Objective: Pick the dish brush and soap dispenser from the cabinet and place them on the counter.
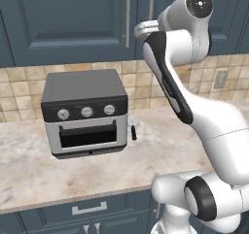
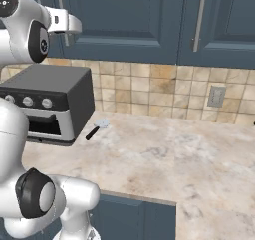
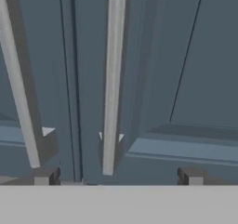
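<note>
I have the hand raised in front of the cabinet [image 1: 73, 19], whose doors are shut, so the dish brush and the soap dispenser are presumably inside, out of my sight. In the hand view the fingers [image 3: 117, 177] are spread wide and grasp nothing; the two tips straddle the lower end of the bar handle [image 3: 113, 79] on the right-hand door, with a second bar [image 3: 18, 79] on the neighbouring door just to the left. From the left base view the wrist sits right beside those bars.

My judgement: the door has to come open first. The bar is stiff metal, smooth and probably slick, so I would close squarely on it near its lower end and pull outward along the hinge arc, not straight back.

For later, I expect the bottle to be light and rigid; its rounded body is the place to hold it, not the narrow pump neck. The brush should be lighter still and thin, best pinched at mid-handle.

The countertop [image 2: 164, 149] below has bare room right of the toaster oven [image 1: 85, 111], beyond a small black-handled utensil [image 2: 96, 129].
</note>
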Controlling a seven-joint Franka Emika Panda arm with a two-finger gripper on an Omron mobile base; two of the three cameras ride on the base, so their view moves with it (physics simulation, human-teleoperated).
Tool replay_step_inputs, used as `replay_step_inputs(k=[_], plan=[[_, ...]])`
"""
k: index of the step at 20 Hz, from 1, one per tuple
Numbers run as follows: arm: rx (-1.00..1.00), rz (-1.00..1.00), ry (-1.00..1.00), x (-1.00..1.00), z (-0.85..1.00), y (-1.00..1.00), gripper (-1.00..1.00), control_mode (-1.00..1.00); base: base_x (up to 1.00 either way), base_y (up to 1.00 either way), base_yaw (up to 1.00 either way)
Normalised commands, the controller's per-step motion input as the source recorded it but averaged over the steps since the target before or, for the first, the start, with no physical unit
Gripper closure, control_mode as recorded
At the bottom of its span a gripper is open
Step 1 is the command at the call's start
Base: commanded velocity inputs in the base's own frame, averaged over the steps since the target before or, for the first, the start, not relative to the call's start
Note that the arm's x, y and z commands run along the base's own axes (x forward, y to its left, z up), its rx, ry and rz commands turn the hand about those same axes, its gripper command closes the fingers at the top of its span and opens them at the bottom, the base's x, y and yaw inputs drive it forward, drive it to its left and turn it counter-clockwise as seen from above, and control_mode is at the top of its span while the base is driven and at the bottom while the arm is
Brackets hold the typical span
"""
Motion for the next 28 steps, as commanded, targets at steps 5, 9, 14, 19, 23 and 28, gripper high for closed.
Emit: replay_step_inputs(k=[5,9,14,19,23,28], plan=[[0.00,0.00,-0.02,0.37,-0.03,0.07,-1.00,-1.00,0.00,0.00,0.00],[0.00,0.00,0.00,0.35,-0.05,0.03,-1.00,-1.00,0.00,0.00,0.00],[0.00,0.00,0.00,0.30,-0.15,0.00,-1.00,-1.00,0.00,0.00,0.00],[0.00,0.00,0.00,0.11,-0.17,0.11,-1.00,-1.00,0.00,0.00,0.00],[0.00,0.00,0.00,0.11,-0.13,0.09,-1.00,-1.00,0.00,0.00,0.00],[0.00,0.00,0.00,0.20,-0.04,-0.07,-1.00,-1.00,0.00,0.00,0.00]])
